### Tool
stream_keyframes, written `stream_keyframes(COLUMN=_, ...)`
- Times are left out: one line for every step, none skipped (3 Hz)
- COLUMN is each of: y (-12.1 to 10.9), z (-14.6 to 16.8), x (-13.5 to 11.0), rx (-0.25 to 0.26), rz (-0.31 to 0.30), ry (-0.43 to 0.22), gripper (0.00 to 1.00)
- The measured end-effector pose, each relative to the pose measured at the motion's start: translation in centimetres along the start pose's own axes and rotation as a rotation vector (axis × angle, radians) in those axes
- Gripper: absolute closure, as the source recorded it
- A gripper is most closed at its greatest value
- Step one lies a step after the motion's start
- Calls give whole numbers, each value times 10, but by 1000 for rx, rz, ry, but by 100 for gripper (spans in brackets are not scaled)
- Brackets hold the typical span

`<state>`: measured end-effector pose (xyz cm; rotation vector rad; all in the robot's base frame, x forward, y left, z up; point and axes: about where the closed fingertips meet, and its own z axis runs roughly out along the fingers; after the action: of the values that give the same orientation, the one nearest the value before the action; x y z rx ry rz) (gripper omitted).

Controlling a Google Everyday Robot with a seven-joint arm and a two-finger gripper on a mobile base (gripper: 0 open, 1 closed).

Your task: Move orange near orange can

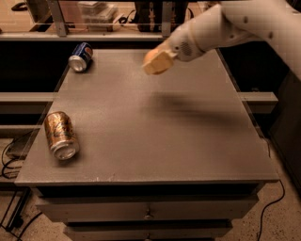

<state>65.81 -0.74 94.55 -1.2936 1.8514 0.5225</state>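
Note:
The orange can point(60, 135) lies on its side near the front left corner of the grey table point(155, 132), its silver top facing the front. My gripper point(157, 62) is held above the back middle of the table, at the end of the white arm point(244, 23) that reaches in from the right. It is shut on the orange point(149, 55), which shows only as a small orange patch behind the pale fingers point(161, 63). The orange is well to the right of the can and farther back.
A blue can point(80, 57) lies on its side at the back left corner. A shelf with boxes and cables point(99, 12) runs behind the table. Drawers point(148, 212) sit under the front edge. Cables lie on the floor at the left.

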Motion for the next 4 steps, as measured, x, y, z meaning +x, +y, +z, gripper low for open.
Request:
stream_keyframes(y=32, z=18, x=-21, rx=-73, rz=-55, ry=-8, gripper=100)
stream_keyframes(y=-4, z=12, x=25, rx=-24, rz=20, ry=15, gripper=100)
stream_keyframes(y=-6, z=11, x=55, rx=-35, rz=43, ry=21, gripper=100)
stream_keyframes(y=32, z=32, x=64, rx=-128, rz=-10, ry=21, gripper=100)
